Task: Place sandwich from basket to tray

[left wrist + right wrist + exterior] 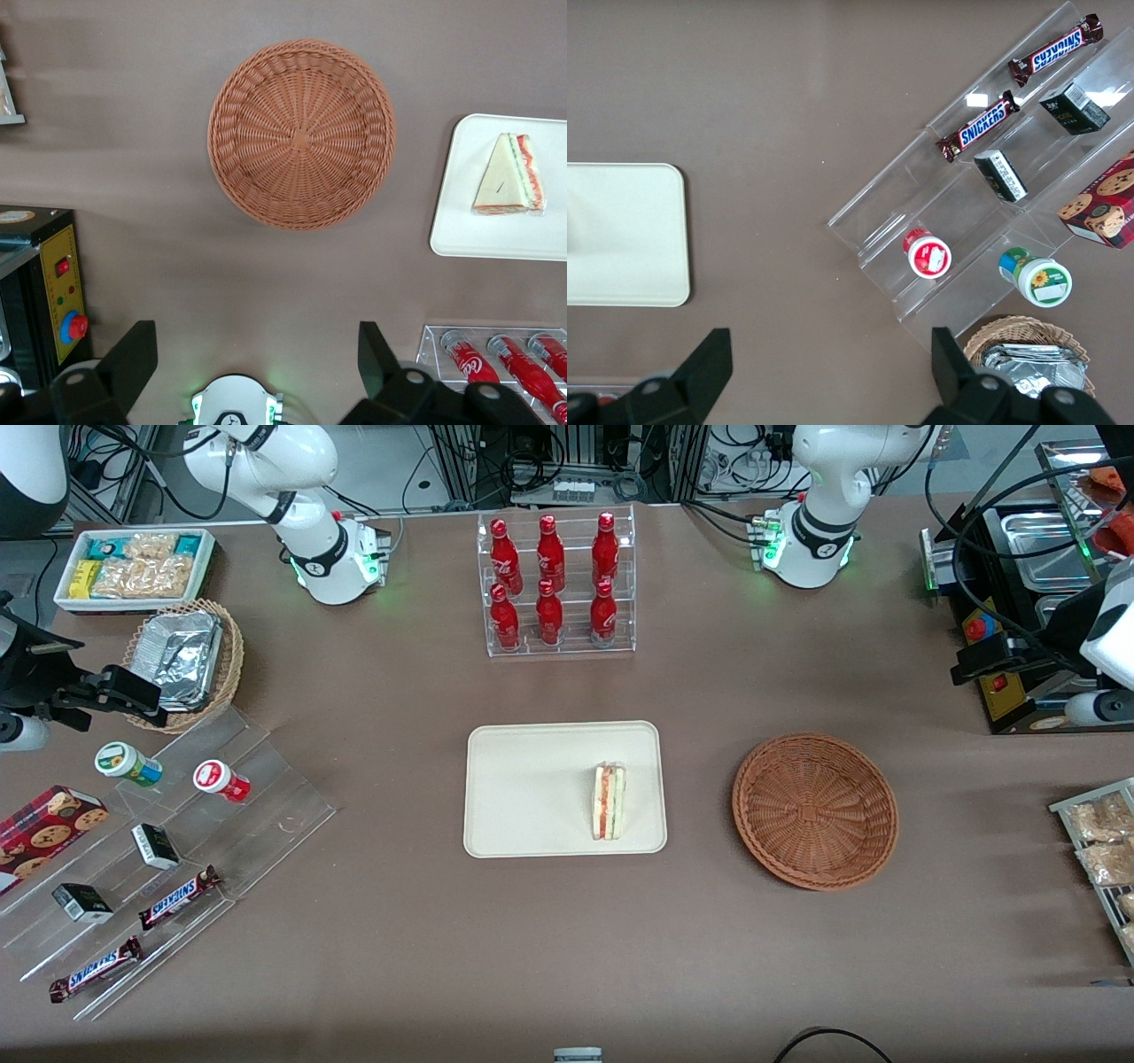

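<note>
The sandwich (609,801) (507,175) lies on the cream tray (532,788) (496,235), near the tray's end that faces the basket. The reddish-brown wicker basket (815,810) (301,133) sits beside the tray toward the working arm's end of the table, with nothing in it. My left gripper (974,662) (255,329) hangs high, toward the working arm's end and farther from the front camera than the basket. It is open, its fingers wide apart with nothing held between them.
An acrylic rack of red bottles (556,584) (500,359) stands farther from the front camera than the tray. A black control box with a red button (997,682) (62,301) and a rack of snack packets (1099,841) sit at the working arm's end. Acrylic steps with snacks (151,850) lie at the parked arm's end.
</note>
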Controlling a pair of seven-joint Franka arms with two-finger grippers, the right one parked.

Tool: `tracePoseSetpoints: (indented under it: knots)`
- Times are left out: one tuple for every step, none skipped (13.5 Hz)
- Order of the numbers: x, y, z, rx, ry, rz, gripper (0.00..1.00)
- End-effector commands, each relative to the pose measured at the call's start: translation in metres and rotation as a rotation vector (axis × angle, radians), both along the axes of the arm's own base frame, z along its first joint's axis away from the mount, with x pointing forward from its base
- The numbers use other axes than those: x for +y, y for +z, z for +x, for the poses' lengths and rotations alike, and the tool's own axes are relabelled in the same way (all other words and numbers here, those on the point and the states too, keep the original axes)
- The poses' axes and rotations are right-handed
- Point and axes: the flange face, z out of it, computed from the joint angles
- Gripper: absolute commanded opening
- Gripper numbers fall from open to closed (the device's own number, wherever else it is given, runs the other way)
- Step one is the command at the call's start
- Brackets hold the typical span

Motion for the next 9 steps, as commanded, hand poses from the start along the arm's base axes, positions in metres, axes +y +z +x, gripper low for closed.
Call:
tracePoseSetpoints:
  knots:
    - [0.000,0.005,-0.020,0.012,0.005,0.026,1.00]
    - [-0.001,0.002,-0.026,0.015,0.006,0.036,1.00]
    - [-0.001,0.001,-0.032,0.016,0.004,0.054,1.00]
    - [-0.002,0.000,-0.034,0.011,0.002,0.060,1.00]
    - [-0.004,0.001,-0.036,0.009,-0.001,0.064,1.00]
    - [-0.006,0.000,-0.039,0.009,-0.006,0.066,1.00]
    - [-0.011,0.004,-0.044,0.003,-0.014,0.070,1.00]
    - [-0.012,0.003,-0.046,0.003,-0.016,0.070,1.00]
    - [-0.015,0.004,-0.047,0.002,-0.024,0.072,1.00]
